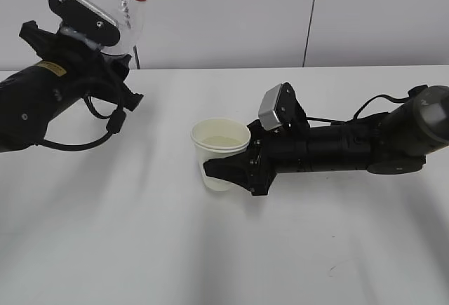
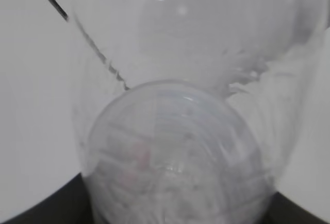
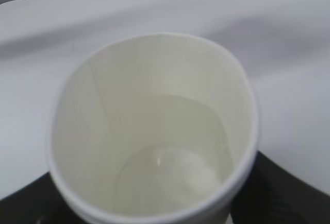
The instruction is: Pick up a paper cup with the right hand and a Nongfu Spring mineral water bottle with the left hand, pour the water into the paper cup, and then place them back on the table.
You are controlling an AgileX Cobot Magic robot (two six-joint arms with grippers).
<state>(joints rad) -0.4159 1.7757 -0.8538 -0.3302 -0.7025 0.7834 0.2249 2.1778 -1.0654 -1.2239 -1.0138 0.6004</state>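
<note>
My right gripper [image 1: 223, 172] is shut on the white paper cup [image 1: 220, 152], which stands upright on the white table [image 1: 140, 249] near the middle. The right wrist view looks down into the paper cup [image 3: 154, 131]; clear water [image 3: 175, 167] lies in its bottom. My left gripper [image 1: 112, 56] holds the clear Nongfu Spring bottle [image 1: 130, 12] raised at the far left, neck with red ring pointing up and slightly right. The left wrist view is filled by the blurred bottle [image 2: 175, 157]; the dark jaws show at the bottom corners. The bottle's label is hidden.
A white wall with a dark vertical seam [image 1: 311, 10] stands behind the table. A black cable [image 1: 77, 144] loops under the left arm. A small dark scuff [image 1: 331, 270] marks the table at the front right.
</note>
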